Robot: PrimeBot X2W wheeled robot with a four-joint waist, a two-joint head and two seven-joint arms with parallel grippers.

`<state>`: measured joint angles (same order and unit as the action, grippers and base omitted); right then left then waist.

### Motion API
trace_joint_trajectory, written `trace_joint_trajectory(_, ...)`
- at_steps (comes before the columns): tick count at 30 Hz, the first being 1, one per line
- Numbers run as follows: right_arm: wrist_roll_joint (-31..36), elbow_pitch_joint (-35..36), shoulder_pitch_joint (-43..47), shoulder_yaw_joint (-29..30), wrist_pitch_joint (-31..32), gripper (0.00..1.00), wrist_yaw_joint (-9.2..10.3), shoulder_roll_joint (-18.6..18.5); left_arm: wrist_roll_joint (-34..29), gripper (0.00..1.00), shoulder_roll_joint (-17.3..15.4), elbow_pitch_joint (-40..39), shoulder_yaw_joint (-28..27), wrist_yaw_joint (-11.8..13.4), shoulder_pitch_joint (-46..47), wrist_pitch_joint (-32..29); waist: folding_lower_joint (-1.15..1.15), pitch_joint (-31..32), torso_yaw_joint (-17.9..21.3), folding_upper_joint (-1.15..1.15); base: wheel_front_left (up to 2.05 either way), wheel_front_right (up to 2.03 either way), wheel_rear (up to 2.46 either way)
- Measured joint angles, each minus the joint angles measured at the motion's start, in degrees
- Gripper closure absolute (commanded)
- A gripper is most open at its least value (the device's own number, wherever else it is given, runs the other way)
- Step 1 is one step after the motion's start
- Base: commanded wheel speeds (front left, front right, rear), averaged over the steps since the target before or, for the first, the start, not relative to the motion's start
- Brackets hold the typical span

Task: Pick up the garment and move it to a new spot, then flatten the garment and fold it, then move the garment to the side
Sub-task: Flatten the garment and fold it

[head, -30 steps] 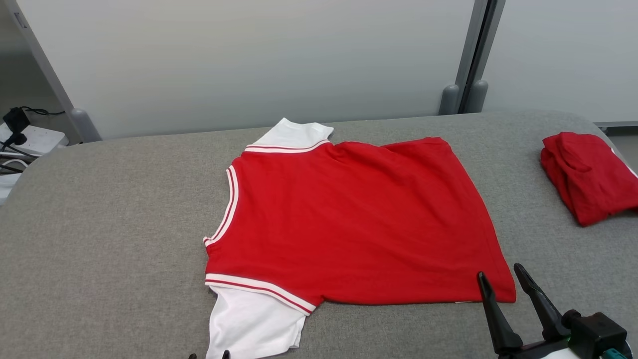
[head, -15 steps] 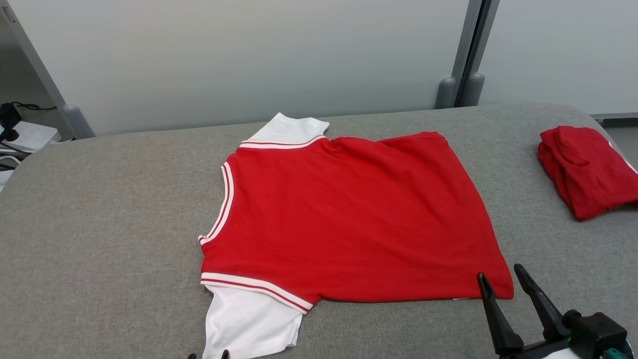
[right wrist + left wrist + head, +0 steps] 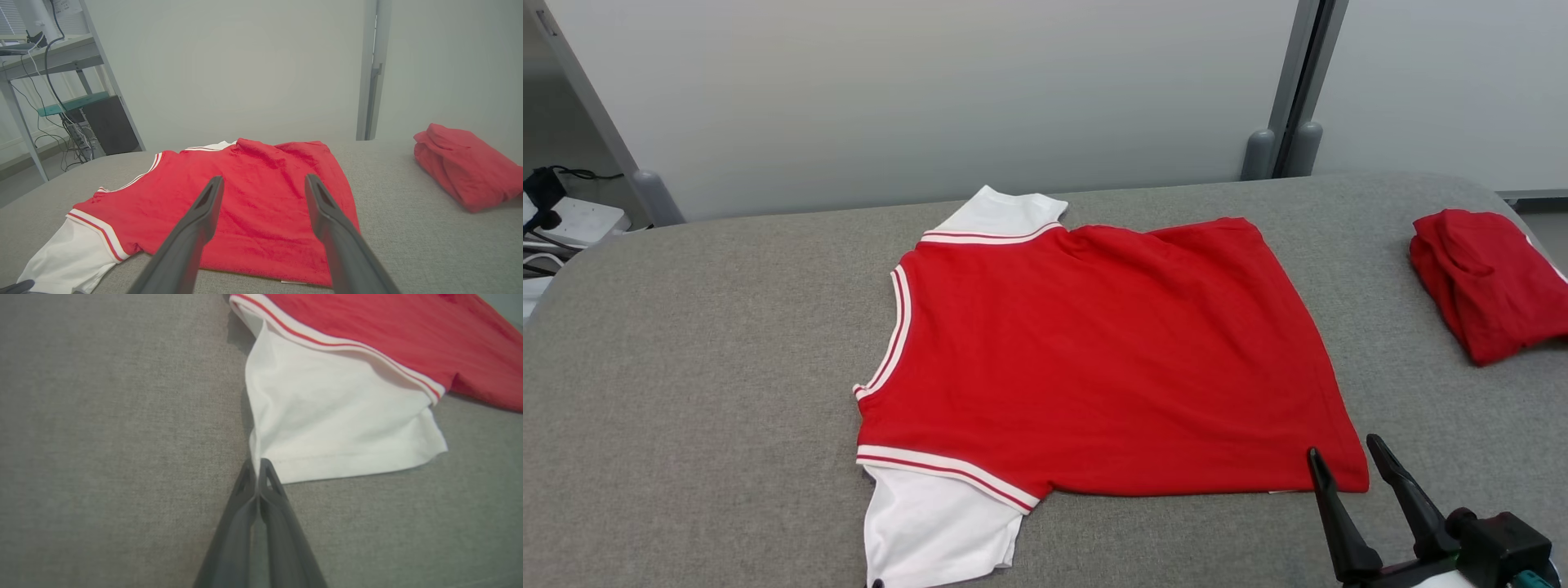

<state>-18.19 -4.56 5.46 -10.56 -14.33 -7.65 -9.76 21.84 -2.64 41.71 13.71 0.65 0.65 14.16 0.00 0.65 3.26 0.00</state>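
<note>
The garment (image 3: 1094, 351), a red shirt with white sleeves and striped trim, lies spread flat on the grey padded table (image 3: 686, 367). In the left wrist view my left gripper (image 3: 257, 467) is shut on the garment, pinching the corner of the near white sleeve (image 3: 335, 416) at its hem. Its tip (image 3: 876, 583) barely shows at the bottom edge of the head view, under that sleeve (image 3: 931, 527). My right gripper (image 3: 1343, 459) is open, hovering just at the shirt's near right hem corner, with nothing between its fingers. The right wrist view looks across the shirt (image 3: 253, 196) past the spread right gripper (image 3: 263, 183).
A second red garment (image 3: 1486, 278), folded into a bundle (image 3: 466, 163), lies at the table's far right edge. A partition wall with a grey post (image 3: 1294, 90) stands behind the table. Cables and a power strip (image 3: 572, 220) sit off the left edge, by a shelf (image 3: 61, 102).
The left gripper's two tips, apart at the bottom edge before, have come together on the sleeve corner. The head camera shifted slightly. The right gripper and shirt have stayed put.
</note>
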Motion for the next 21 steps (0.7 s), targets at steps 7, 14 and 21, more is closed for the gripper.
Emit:
trace_joint_trajectory(7,-3.5,-4.1,0.0,1.1,0.0,0.0,0.0,0.4,1.2,1.0,-1.1,-1.1,-0.1,-0.3,-0.1,0.0,0.0,-0.1,-0.6,0.0,0.0,0.0,0.0)
trace_joint_trajectory(14,-7.9,-16.4,-0.4,2.0,0.0,0.0,0.0,-0.4,1.2,1.0,-3.5,-5.2,-0.9,1.4,-1.2,-0.1,0.0,-0.5,-1.5,0.0,0.0,0.0,0.0)
trace_joint_trajectory(21,-13.0,-26.1,-5.4,0.7,0.0,0.0,0.0,-1.0,1.2,1.0,-3.7,-8.2,-0.4,1.9,-2.8,-1.6,0.0,-1.0,-1.8,0.0,0.0,0.0,0.0)
